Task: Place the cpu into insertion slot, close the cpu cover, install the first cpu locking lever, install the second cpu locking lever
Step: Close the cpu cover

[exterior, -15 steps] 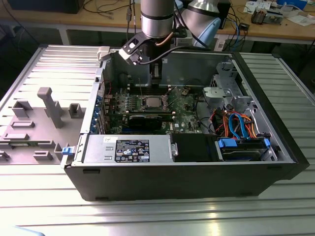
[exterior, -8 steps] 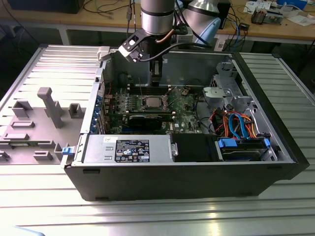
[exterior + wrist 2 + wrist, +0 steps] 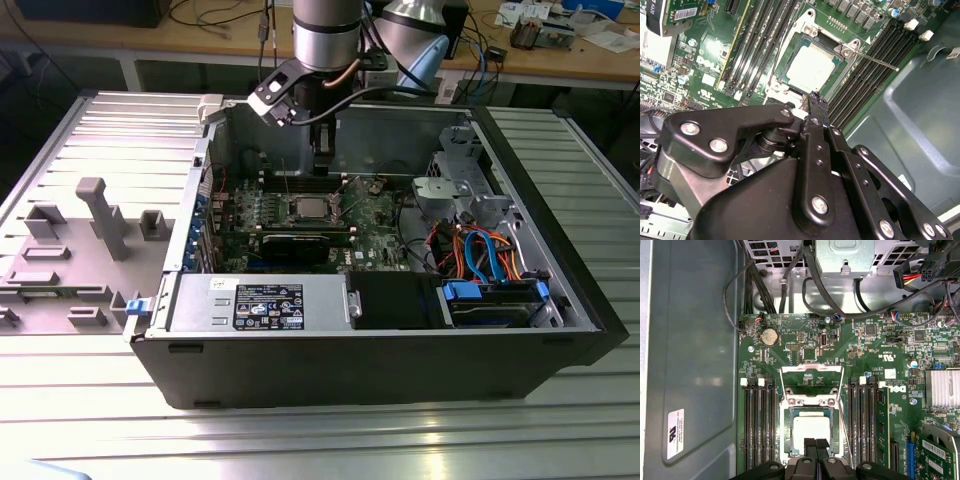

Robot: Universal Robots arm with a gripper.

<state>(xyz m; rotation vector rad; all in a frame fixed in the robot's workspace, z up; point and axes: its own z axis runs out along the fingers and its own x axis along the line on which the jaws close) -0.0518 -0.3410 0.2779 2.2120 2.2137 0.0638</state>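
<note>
1 tool [image 3: 815, 442] closed and empty, cpu [image 3: 811, 429] seated in insertion slot [image 3: 788, 436], ribbed metal table [image 3: 300, 440], workbench [image 3: 580, 62] behind

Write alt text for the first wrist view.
The cpu sits in the insertion slot on a green motherboard, with the cpu cover swung open beside it. The end effector, fingers together and holding nothing, hovers at the slot's edge. Black memory slots flank the slot on both sides.

Open computer case [image 3: 400, 350], robot arm [image 3: 325, 40] over green motherboard [image 3: 375, 212], cpu [image 3: 305, 208] beneath
</note>
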